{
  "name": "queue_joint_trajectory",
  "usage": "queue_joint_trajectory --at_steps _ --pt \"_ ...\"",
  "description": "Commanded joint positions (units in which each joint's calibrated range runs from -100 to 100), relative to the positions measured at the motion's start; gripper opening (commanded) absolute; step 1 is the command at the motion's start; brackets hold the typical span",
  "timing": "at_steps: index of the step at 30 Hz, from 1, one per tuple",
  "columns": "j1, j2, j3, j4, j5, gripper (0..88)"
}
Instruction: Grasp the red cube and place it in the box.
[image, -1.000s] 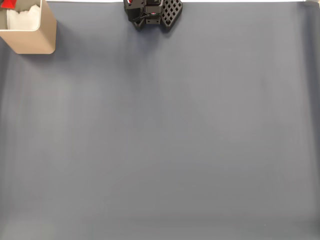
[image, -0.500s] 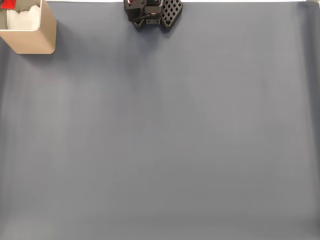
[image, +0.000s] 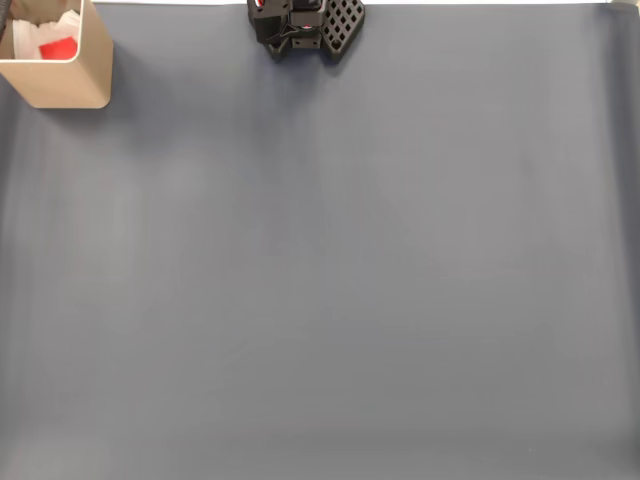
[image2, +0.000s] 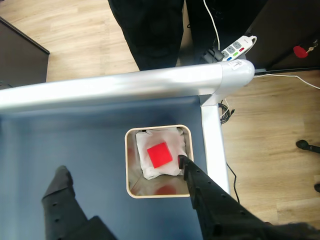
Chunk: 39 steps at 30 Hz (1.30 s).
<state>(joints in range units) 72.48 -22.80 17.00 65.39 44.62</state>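
The red cube (image2: 159, 154) lies on the padding inside the box (image2: 131, 170), frame centre. Above it the gripper (image2: 122, 172) hangs spread wide and empty, the drop apparently made.

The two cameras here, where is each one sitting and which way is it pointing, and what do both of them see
Fixed view: sits above the table, facing straight down on the blue-grey mat; the arm's black base shows at the top edge, the box in the top left corner.
Wrist view: rides on the arm, looking down past the open gripper at the box, the table's silver frame and the wooden floor.
Shared: both show the box, with the red cube lying on its white padding.
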Motion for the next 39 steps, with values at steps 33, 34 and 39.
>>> queue_joint_trajectory --at_steps 33,34,39 --pt "-0.96 -0.95 -3.4 -0.23 -0.44 13.9" --pt "-1.31 -0.86 -3.68 -0.23 -0.44 10.6" --pt "-3.51 -0.51 -4.68 -0.23 -0.39 0.0"
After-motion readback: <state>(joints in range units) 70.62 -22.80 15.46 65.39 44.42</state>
